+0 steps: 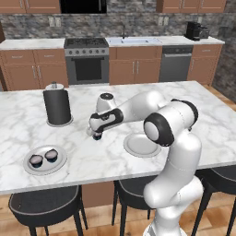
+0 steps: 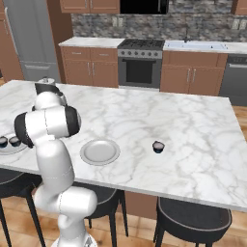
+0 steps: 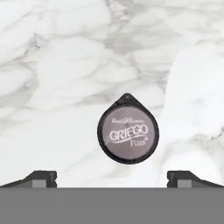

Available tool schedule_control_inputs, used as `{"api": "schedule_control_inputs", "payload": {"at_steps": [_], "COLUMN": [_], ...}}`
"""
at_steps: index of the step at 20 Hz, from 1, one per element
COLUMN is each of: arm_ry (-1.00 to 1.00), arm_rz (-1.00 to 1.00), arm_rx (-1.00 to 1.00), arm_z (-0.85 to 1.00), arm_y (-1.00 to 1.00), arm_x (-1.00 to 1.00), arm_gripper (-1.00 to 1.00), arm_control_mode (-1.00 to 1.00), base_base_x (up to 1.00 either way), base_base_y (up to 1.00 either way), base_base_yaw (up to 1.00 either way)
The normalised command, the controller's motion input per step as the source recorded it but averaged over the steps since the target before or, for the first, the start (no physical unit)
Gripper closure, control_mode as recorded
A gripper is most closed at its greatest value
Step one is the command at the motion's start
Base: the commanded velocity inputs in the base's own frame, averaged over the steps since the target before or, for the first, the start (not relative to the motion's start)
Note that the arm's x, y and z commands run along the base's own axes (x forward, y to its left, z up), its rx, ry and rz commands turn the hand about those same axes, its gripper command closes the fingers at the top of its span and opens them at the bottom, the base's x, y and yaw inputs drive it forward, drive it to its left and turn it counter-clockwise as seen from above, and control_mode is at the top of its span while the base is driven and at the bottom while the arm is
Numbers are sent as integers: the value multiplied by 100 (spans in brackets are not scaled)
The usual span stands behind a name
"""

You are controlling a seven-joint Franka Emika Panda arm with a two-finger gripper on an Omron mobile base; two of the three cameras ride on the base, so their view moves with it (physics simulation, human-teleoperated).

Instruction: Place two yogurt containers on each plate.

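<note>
Hovering over the counter (image 1: 193, 110), my tool (image 3: 111, 177) was spread wide, gripping nothing, with a yogurt cup (image 3: 127, 130) sitting just ahead between its tips. The cup looked light, stiff and smooth-sided, so I judged its round wall below the foil lid the best hold. Two cups already sat on the left plate (image 1: 27, 168); the near plate (image 1: 140, 145) was bare.

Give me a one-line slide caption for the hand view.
Open gripper poised directly above a yogurt container standing on the marble counter, lid reading "Griego".
</note>
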Motion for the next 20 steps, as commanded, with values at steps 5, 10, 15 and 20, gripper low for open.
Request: {"api": "schedule_control_inputs", "payload": {"at_steps": [5, 10, 15, 20], "arm_ry": [0, 0, 0, 0], "arm_rz": [0, 0, 0, 0], "arm_rx": [0, 0, 0, 0], "arm_z": [-10, -16, -15, -16], "arm_y": [0, 4, 6, 6], "arm_x": [16, 14, 7, 3], "arm_gripper": [-100, -100, -100, -100], "arm_control_mode": [-100, -100, -100, -100], "base_base_x": [0, 0, 0, 0], "base_base_y": [0, 0, 0, 0], "base_base_yaw": [0, 0, 0, 0]}}
